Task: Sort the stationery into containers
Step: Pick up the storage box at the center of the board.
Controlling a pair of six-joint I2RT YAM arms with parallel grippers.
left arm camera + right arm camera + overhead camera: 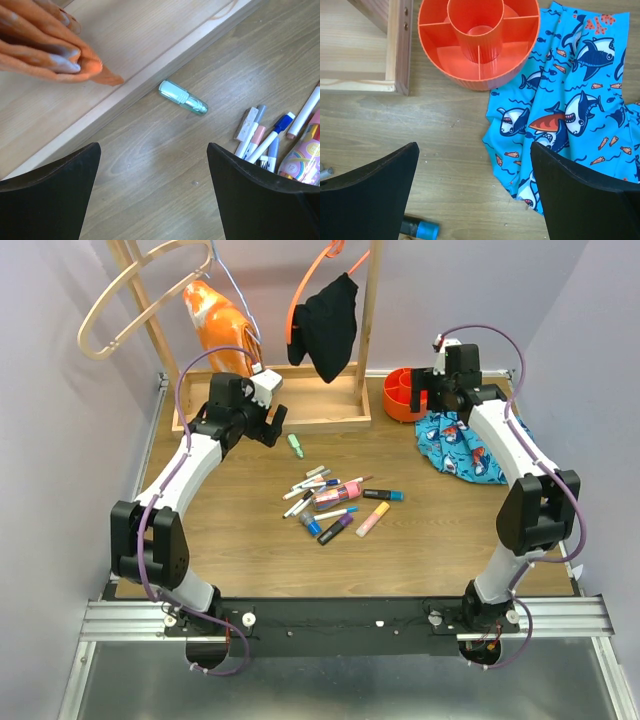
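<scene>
**Sorting not yet begun**

We find left pincer (155, 200) and right pincer (475, 200) wide open, holding nothing. Stationery (340, 502) lies mid-frame on the surface (240, 540), orange tub (485, 82) upper right. Risk: left pincer, near the green item (182, 97), may seize it wrongly

Your stock, two entries.

1. Heap of small pens, markers and highlighters (345, 512): white, black, blue, pink and purple. They lie flat and crisscrossed at the centre of the top view, with a pink patterned tube (337, 493) among them.
2. Round orange plastic tub (480, 80): low-walled and upright, with a central cup and radial dividers. You find it at top centre of the right wrist view.
</scene>
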